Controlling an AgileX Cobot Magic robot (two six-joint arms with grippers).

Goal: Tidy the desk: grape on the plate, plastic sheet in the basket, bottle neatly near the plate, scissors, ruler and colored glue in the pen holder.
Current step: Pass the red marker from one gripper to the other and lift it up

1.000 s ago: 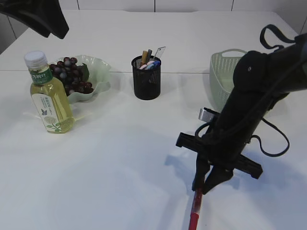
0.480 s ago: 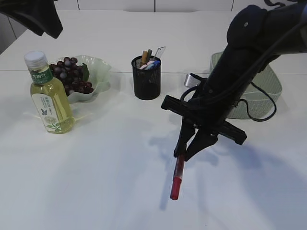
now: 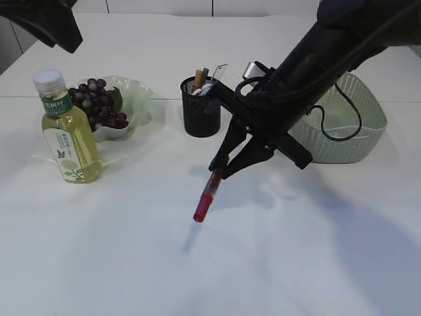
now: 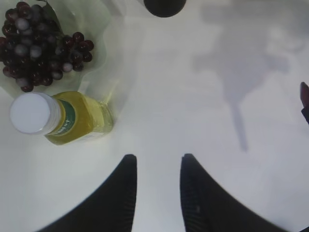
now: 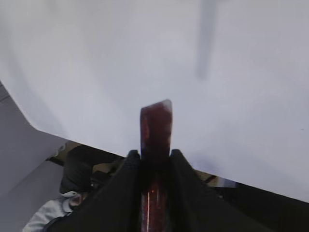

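My right gripper (image 3: 219, 172) is shut on the colored glue (image 3: 205, 196), a red tube that hangs tilted above the table, in front of and to the right of the black mesh pen holder (image 3: 201, 113). In the right wrist view the tube (image 5: 155, 124) sticks out between the closed fingers (image 5: 129, 169). Several items stand in the holder; I cannot tell the scissors and ruler apart. The grape bunch (image 3: 97, 105) lies on the pale green plate (image 3: 137, 99). The bottle (image 3: 67, 135) stands upright beside the plate. My left gripper (image 4: 158, 157) hovers open high above the bottle (image 4: 63, 121). The plastic sheet is not discernible.
The pale green basket (image 3: 352, 125) stands at the right, behind the right arm, with the arm's cable hanging over it. The left arm (image 3: 46, 23) fills the upper left corner. The table's front edge shows in the right wrist view.
The right gripper has lifted the red glue off the front of the table and carried it up and to the left, toward the pen holder. The left arm has stayed put.
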